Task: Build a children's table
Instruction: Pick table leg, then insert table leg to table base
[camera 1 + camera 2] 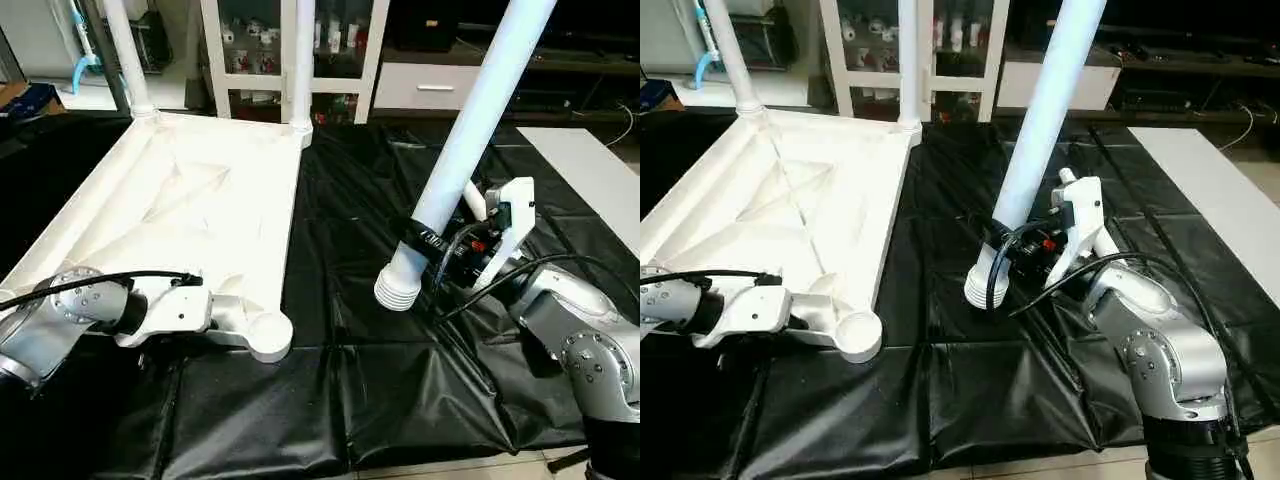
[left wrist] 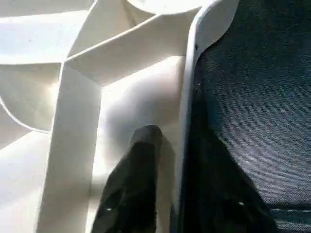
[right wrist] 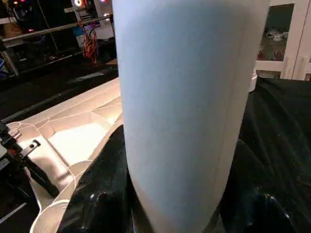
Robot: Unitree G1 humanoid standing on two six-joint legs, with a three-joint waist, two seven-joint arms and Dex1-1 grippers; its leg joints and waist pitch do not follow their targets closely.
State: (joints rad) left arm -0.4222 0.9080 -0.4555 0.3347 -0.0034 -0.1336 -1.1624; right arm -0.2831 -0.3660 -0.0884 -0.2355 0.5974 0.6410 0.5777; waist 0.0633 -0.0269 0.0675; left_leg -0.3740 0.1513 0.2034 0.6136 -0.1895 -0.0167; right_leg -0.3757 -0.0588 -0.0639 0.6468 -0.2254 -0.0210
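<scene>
Left eye view has the white table top (image 1: 190, 200) lying underside up on black sheeting (image 1: 330, 400) spread over the floor, two white legs (image 1: 300, 60) standing upright in its far corner sockets. Its near corner socket (image 1: 268, 335) is open, and the left hand (image 2: 167, 194) sits just beside it: in the left wrist view one black finger (image 2: 133, 184) lies inside the top's rim wall and the other outside, pinching that rim. Over the sheeting to the right, the right hand (image 1: 1015, 245) is clamped around a third leg (image 1: 1040, 120) near its ribbed lower end, the leg tilting up and away, apart from the top
</scene>
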